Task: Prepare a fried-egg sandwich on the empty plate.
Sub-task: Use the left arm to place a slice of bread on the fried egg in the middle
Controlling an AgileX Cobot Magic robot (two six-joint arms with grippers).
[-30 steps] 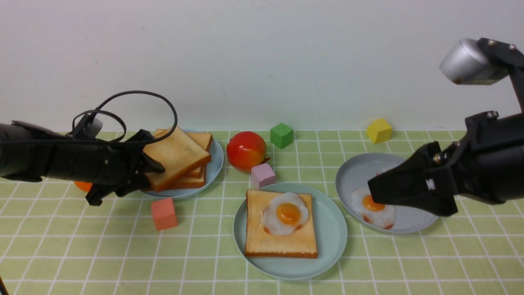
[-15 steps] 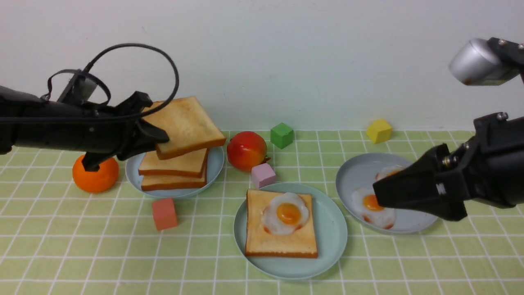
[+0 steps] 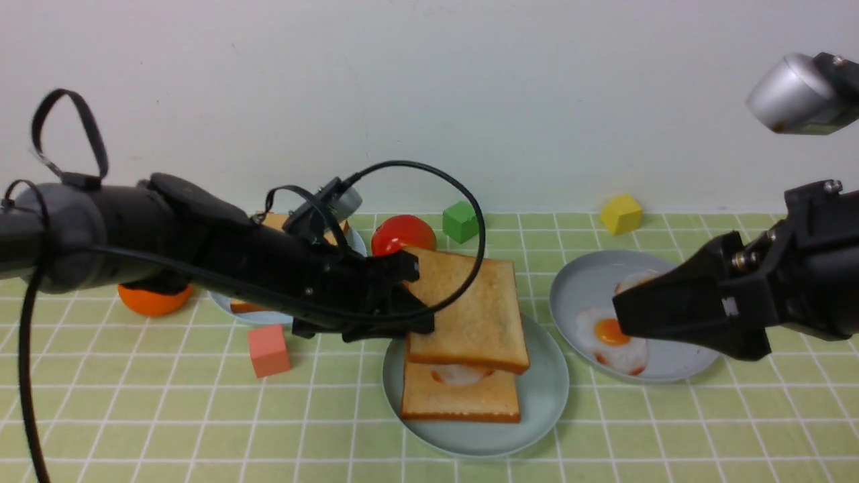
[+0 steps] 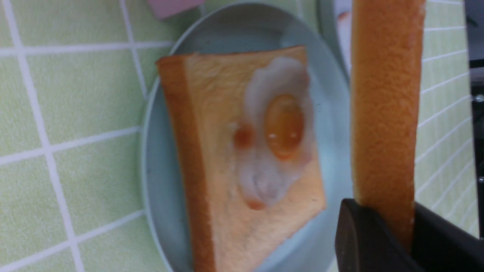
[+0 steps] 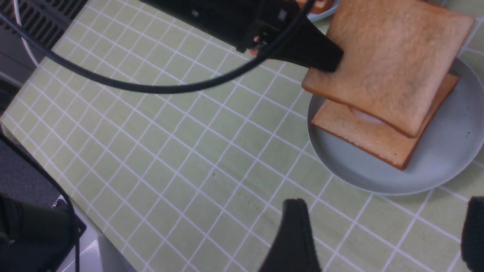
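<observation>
The mint-teal plate (image 3: 543,416) sits front centre with one toast slice (image 3: 463,402) on it and a fried egg (image 3: 460,374) on that slice. My left gripper (image 3: 419,295) is shut on a second toast slice (image 3: 473,312), held a little above the egg and covering most of it. In the left wrist view the held slice (image 4: 383,113) is edge-on between the jaws, apart from the egg (image 4: 281,124). My right gripper (image 3: 627,318) is open and empty over the greyish plate (image 3: 584,282), which holds more fried eggs (image 3: 614,339).
The light-blue plate (image 3: 268,316) with stacked toast is mostly hidden behind my left arm. An orange (image 3: 151,302), a red fruit (image 3: 399,235), a green cube (image 3: 461,221), a yellow cube (image 3: 621,213) and a salmon cube (image 3: 268,349) lie around.
My left gripper lifted the top toast slice off the stack, then carried it right and down to just above the egg on the mint-teal plate. My right gripper barely moved.
</observation>
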